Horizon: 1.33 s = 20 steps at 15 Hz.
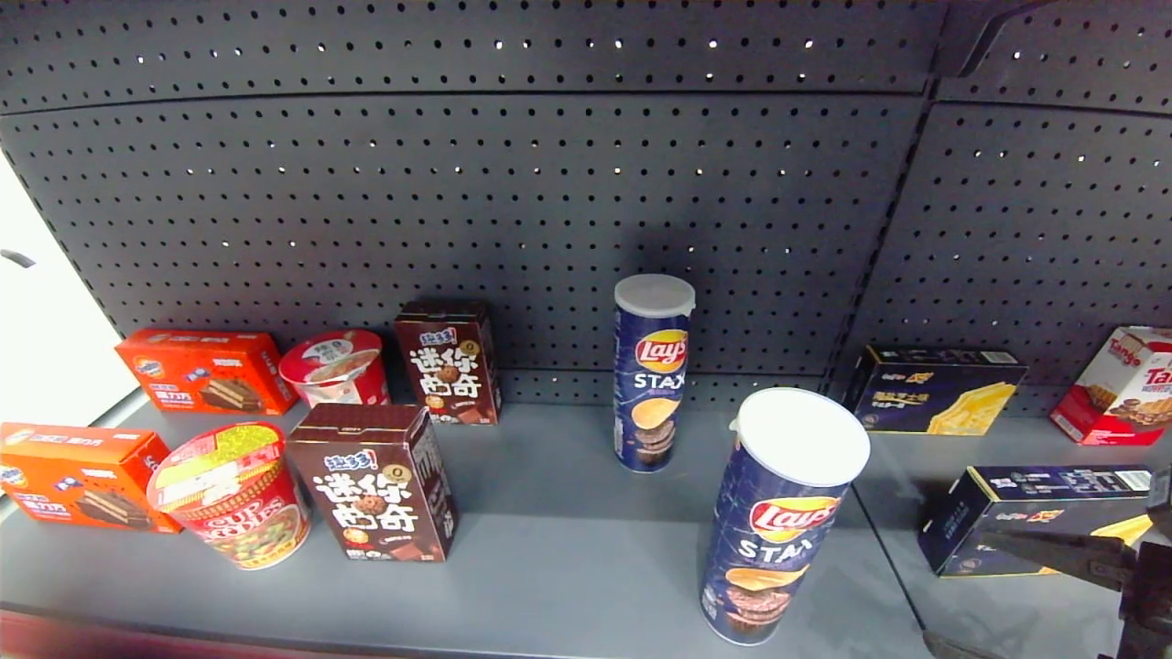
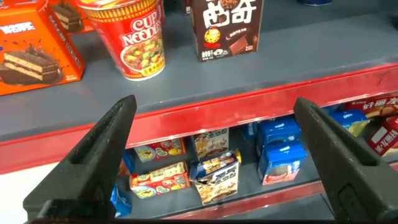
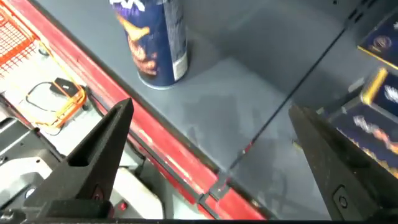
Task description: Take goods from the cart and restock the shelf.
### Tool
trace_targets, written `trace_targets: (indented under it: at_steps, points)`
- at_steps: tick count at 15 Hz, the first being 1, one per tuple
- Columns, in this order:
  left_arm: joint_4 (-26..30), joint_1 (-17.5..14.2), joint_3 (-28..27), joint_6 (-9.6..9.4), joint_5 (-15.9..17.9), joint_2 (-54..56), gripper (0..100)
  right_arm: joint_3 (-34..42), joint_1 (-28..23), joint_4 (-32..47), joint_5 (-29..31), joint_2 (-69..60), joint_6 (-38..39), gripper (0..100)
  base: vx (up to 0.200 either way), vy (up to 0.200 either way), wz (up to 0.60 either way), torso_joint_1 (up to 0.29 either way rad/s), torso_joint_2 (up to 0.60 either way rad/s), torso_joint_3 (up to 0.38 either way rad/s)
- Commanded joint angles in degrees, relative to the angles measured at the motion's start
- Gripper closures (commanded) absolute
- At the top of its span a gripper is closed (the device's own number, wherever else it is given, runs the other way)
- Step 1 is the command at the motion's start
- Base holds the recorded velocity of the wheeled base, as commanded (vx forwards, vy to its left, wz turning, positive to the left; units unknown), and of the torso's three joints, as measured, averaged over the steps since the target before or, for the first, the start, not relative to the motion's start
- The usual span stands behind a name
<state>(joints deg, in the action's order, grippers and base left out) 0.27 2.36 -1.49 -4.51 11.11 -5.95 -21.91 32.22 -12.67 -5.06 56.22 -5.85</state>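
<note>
Head view: nearer chip can [image 1: 778,522] upright at shelf [image 1: 568,549] front edge, your right gripper [image 3: 210,118] spread empty near it, left gripper [image 2: 212,106] spread too; a careless sideways swing could topple it off.

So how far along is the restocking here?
Done: two chip cans stand on the shelf, the front can near the edge, the rear can behind it. In hand: nothing; the left tool and right tool are both open and empty. Left: bare shelf around the cans could likely take more goods.
</note>
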Motion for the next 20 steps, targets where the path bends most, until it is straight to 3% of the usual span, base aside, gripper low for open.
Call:
trace_targets:
  at_steps: [1, 5, 10, 16, 20]
  points:
    - [0.0, 0.1, -0.01, 0.03, 0.06, -0.2, 0, -3.14, 0.21, -0.25, -0.21, 4.6, -0.13, 0, 0.0, 0.0, 0.0, 0.0, 0.0, 0.0]
    - [0.0, 0.1, -0.09, 0.03, 0.14, -0.12, 0, -5.34, -0.4, -3.77, -3.55, -1.47, 0.05, 0, 0.0, 0.0, 0.0, 0.0, 0.0, 0.0]
    - [0.0, 0.27, -0.09, -0.06, 0.23, -0.29, 0, -2.79, -3.48, -3.24, -1.62, -4.72, -0.13, 0, 0.0, 0.0, 0.0, 0.0, 0.0, 0.0]
    - [0.0, 0.1, -0.09, 0.03, 0.14, -0.29, 0, -2.7, -0.58, -2.1, -0.48, 8.38, -3.55, 0, 0.0, 0.0, 0.0, 0.0, 0.0, 0.0]
    - [0.0, -0.26, -0.09, 0.12, -0.03, 0.32, 0, -7.19, -0.67, -2.28, 1.28, 16.46, -3.29, 0, 0.0, 0.0, 0.0, 0.0, 0.0, 0.0]
